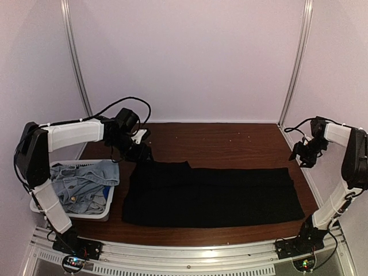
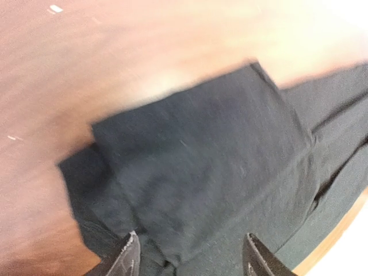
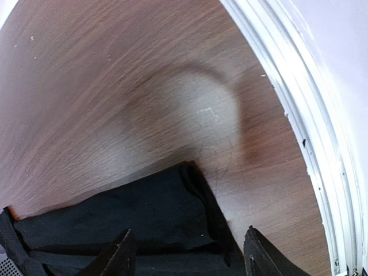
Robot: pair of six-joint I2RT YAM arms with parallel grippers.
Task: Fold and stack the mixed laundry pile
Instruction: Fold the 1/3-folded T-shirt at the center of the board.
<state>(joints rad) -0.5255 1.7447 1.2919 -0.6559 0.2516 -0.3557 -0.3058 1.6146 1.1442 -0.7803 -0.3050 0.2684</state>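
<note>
A large black shirt (image 1: 213, 195) lies flat across the brown table, folded into a wide band. My left gripper (image 1: 140, 150) hovers over its far left corner, jaws open and empty; the left wrist view shows black cloth (image 2: 213, 167) below the gripper (image 2: 191, 253). My right gripper (image 1: 303, 154) hangs above the shirt's far right corner, open and empty too. In the right wrist view that corner (image 3: 172, 213) lies under the gripper (image 3: 190, 253). A light-blue denim piece (image 1: 80, 181) fills the white basket (image 1: 106, 211) at the left.
The basket stands at the table's near left edge, close to the left arm's base. White frame rails (image 3: 310, 115) and pale walls bound the table on the right. Bare brown table (image 1: 230, 141) lies behind the shirt.
</note>
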